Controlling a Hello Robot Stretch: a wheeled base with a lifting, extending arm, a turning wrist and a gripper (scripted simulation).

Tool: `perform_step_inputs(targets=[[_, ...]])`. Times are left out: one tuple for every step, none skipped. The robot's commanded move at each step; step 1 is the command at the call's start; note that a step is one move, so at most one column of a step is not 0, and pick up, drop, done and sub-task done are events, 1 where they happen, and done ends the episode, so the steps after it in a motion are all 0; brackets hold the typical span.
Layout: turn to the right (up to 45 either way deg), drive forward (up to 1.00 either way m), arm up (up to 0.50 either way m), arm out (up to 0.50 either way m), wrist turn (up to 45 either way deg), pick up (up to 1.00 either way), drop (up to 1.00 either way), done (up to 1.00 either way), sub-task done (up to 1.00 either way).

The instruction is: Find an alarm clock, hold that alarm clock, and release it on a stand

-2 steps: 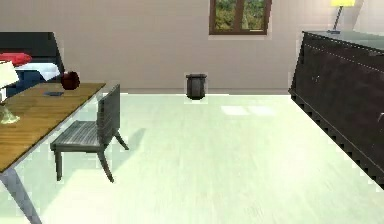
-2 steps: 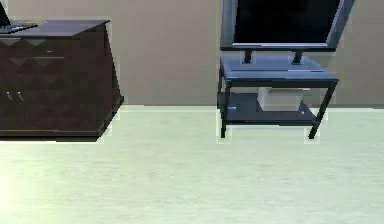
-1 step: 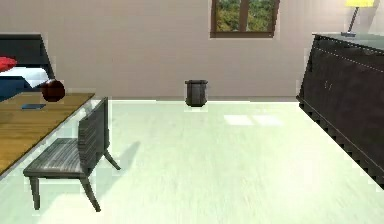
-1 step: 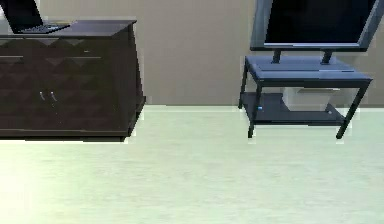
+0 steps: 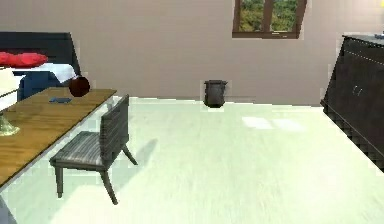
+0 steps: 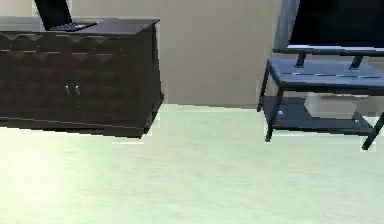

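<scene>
In the forward view, a wooden desk (image 5: pixel 50 125) is running along the left side, and a slatted chair (image 5: pixel 95 145) is standing at its near edge on the pale floor (image 5: pixel 230 160). A dark, round, reddish-brown thing (image 5: pixel 80 87) is sitting at the far end of the desk. A flat, dark blue thing (image 5: pixel 57 100) is lying just beside it. A table lamp with a pale green base (image 5: pixel 5 125) is standing on the desk at the picture's left edge. Whether any of these is the alarm clock cannot be told.

Behind the desk a bed (image 5: pixel 45 62) is standing against the wall (image 5: pixel 150 50), with a red pillow (image 5: pixel 20 60) lying on it. A dark bin (image 5: pixel 214 93) is standing on the floor at the foot of the wall, under a wooden-framed window (image 5: pixel 268 17). A dark cabinet (image 5: pixel 360 90) is standing at the right edge.

In the arm side view the cabinet (image 6: pixel 80 75) is filling the left half, set against the wall, and a laptop (image 6: pixel 60 15) is sitting on top of it with its lid raised. Well apart from it, at the right, a dark grey stand (image 6: pixel 320 72) is carrying a TV (image 6: pixel 340 25). A pale box (image 6: pixel 335 105) is lying on the stand's lower shelf.

The state of the fingers cannot be told.
</scene>
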Motion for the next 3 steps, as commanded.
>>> perform_step_inputs(targets=[[0.0, 1.00, 0.00, 0.00, 0.0, 0.00, 0.00, 0.00, 0.00], [-3.0, 0.00, 0.00, 0.00, 0.0, 0.00, 0.00, 0.00, 0.00], [6.0, 0.00, 0.00, 0.00, 0.0, 0.00, 0.00, 0.00, 0.00]])
